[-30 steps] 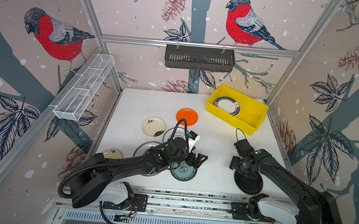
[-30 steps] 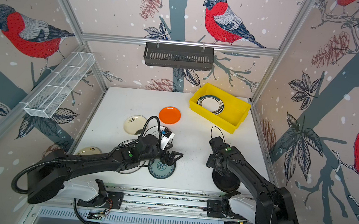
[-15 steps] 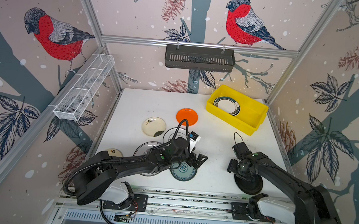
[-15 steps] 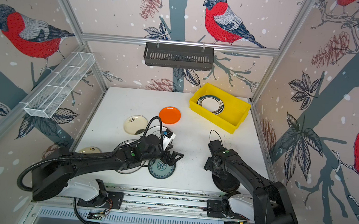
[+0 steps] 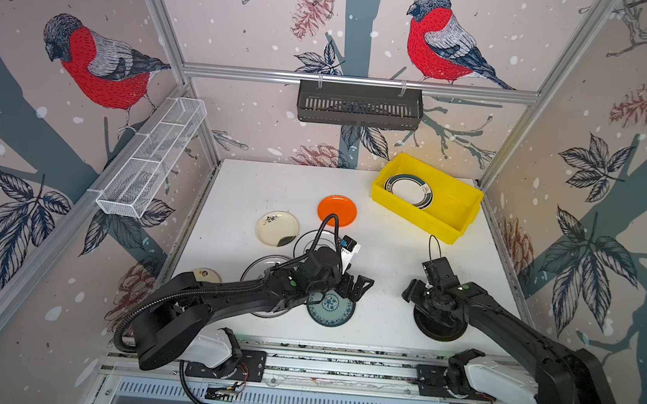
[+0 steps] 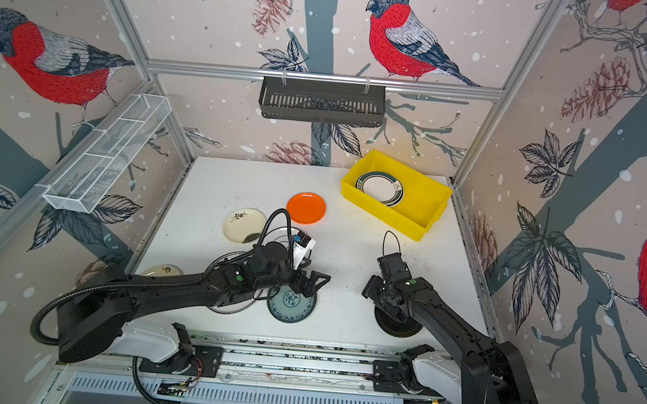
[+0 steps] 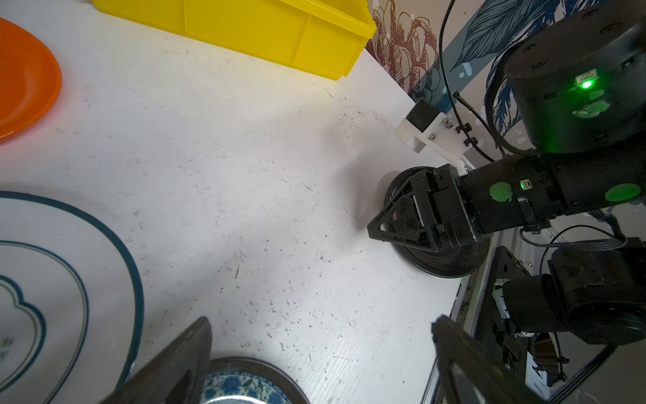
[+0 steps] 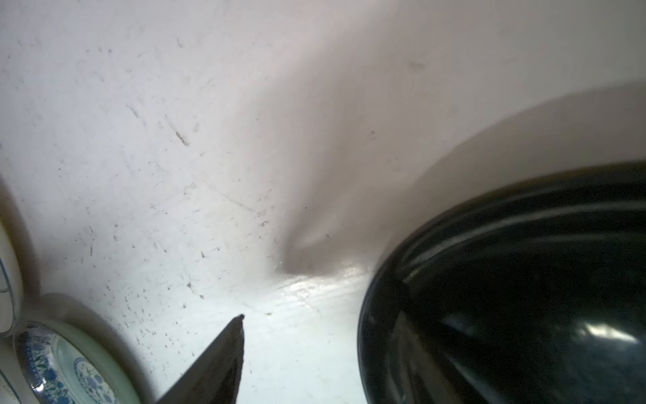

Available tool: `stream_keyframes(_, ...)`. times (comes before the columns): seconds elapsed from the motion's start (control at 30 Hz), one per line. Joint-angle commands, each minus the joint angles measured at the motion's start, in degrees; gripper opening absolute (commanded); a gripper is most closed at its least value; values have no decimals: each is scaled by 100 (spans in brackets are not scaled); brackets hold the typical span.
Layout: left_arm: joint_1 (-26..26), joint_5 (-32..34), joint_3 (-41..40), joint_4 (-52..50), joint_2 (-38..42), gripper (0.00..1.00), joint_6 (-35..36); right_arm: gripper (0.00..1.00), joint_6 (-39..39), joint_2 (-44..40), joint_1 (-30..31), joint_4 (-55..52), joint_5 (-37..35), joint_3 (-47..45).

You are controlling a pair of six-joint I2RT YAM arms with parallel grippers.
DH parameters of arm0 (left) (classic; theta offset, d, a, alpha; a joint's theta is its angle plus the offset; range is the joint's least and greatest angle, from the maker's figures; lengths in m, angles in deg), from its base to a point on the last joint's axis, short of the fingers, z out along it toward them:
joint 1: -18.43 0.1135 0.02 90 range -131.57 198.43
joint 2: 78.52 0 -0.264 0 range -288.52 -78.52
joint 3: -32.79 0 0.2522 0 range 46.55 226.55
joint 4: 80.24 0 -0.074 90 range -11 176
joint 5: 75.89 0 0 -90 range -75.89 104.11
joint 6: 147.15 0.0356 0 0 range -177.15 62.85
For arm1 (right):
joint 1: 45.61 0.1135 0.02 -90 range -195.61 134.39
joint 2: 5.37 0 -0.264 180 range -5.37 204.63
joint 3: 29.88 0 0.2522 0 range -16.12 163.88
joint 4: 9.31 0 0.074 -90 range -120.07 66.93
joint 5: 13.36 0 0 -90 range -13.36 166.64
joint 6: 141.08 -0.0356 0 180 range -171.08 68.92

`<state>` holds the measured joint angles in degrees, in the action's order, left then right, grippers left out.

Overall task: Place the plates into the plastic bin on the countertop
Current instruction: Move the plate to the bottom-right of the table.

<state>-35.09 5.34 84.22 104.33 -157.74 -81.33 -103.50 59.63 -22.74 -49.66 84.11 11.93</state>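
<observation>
We see a black slatted plastic basket [image 5: 359, 105] hanging by two clips from the horizontal aluminium frame rail [image 5: 245, 72] along the back wall. On the left wall we find a long white wire-mesh basket [image 5: 151, 162] split into compartments. Around it all runs wallpaper of red-breasted birds [image 5: 442, 44], pine cones and dark leaves.

Both top views looked steeply down on the table [image 5: 391, 234] from high above its front edge, facing its back edge, far enough off to hold the whole table. The left wrist camera sat low over the table, looking across it at the black plate [image 7: 444, 269]. The right wrist camera hung very close to the table; both wrist views shared that plate's rim.
</observation>
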Motion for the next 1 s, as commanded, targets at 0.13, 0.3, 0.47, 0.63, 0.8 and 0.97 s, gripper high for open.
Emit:
stream_keyframes(0.13,1,69,91,1,-93,98,-32,68,-193,-28,-120,536,676,-140)
stream_keyframes(0.3,8,67,100,17,-133,98,-58,68,-211,303,-184,980,846,-44)
stream_keyframes(0.47,8,190,162,-198,-95,98,17,68,-186,650,-434,1523,1345,51)
stream_keyframes(0.63,8,373,162,-396,62,98,76,66,61,1073,-644,1540,1207,366)
stream_keyframes(0.8,15,508,144,-462,160,98,96,66,241,1239,-754,1524,918,779)
stream_keyframes(0.97,17,491,188,-497,143,98,65,66,368,1358,-677,1345,595,1163)
